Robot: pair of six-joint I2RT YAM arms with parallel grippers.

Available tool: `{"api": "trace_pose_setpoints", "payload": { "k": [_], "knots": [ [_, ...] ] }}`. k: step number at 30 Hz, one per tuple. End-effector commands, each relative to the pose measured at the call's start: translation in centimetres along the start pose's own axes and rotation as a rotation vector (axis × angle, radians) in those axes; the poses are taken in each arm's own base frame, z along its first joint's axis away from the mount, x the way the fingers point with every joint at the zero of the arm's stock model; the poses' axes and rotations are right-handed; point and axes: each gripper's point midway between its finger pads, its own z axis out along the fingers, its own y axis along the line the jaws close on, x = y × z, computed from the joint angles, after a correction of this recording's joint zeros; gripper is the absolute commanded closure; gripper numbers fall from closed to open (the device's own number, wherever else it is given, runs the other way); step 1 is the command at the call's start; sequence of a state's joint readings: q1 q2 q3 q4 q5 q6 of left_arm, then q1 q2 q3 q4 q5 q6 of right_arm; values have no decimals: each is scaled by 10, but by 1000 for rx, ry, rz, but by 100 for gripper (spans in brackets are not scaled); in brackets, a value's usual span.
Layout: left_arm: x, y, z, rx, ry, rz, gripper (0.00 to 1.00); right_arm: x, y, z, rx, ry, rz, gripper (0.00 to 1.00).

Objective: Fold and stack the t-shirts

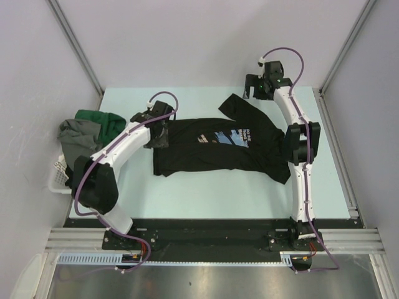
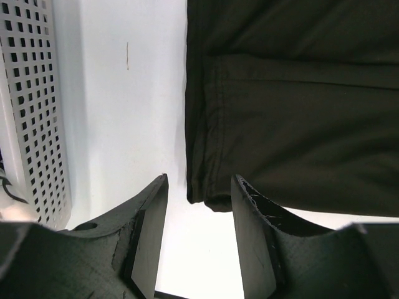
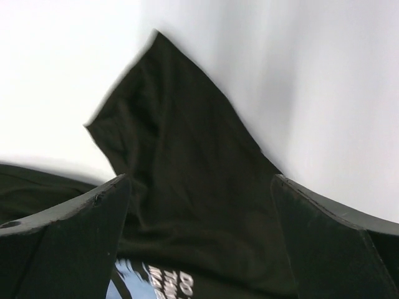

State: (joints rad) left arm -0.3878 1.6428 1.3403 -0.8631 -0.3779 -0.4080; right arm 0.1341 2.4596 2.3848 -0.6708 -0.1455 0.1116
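Lying on pale bench, black cloth t-shirt, blue brushstroke print, white lettering starting "DO"; left fingers apart beside hem, right fingers wide apart above sleeve.

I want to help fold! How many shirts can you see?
3: a black printed shirt spread on the table, a green one and a grey one piled in the basket. More may hide underneath.
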Motion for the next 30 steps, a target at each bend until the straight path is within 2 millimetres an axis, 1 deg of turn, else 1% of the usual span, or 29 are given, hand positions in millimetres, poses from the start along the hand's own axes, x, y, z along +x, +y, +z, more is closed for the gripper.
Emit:
{"api": "trace_pose_setpoints", "payload": {
  "k": [1,3,4,6,8,9,10,15,21,30],
  "knots": [
    [-1,4,-11,13,-20,3,50,-51,35,2,-131,-180,-56,0],
    [1,3,-10,14,-12,1,50,-43,37,13,-154,-165,-53,0],
    [1,3,-10,14,-11,-1,50,-44,38,16,-165,-174,-53,0],
    [1,2,-9,15,-7,-3,50,-36,40,26,-188,-163,-50,0],
    [1,3,-10,12,-4,-2,51,-35,43,33,-214,-172,-55,0],
    [2,3,-10,12,-2,-1,51,-29,43,40,-218,-163,-52,0],
    [3,4,-11,9,2,1,51,-32,43,42,-226,-175,-53,0],
    [8,6,-12,2,15,5,51,-28,47,58,-264,-197,-46,0],
    [13,5,-11,-4,33,11,51,-27,50,69,-293,-215,-41,4],
    [16,2,-6,-10,48,19,52,-22,47,84,-311,-230,-31,9]
  ]
}}
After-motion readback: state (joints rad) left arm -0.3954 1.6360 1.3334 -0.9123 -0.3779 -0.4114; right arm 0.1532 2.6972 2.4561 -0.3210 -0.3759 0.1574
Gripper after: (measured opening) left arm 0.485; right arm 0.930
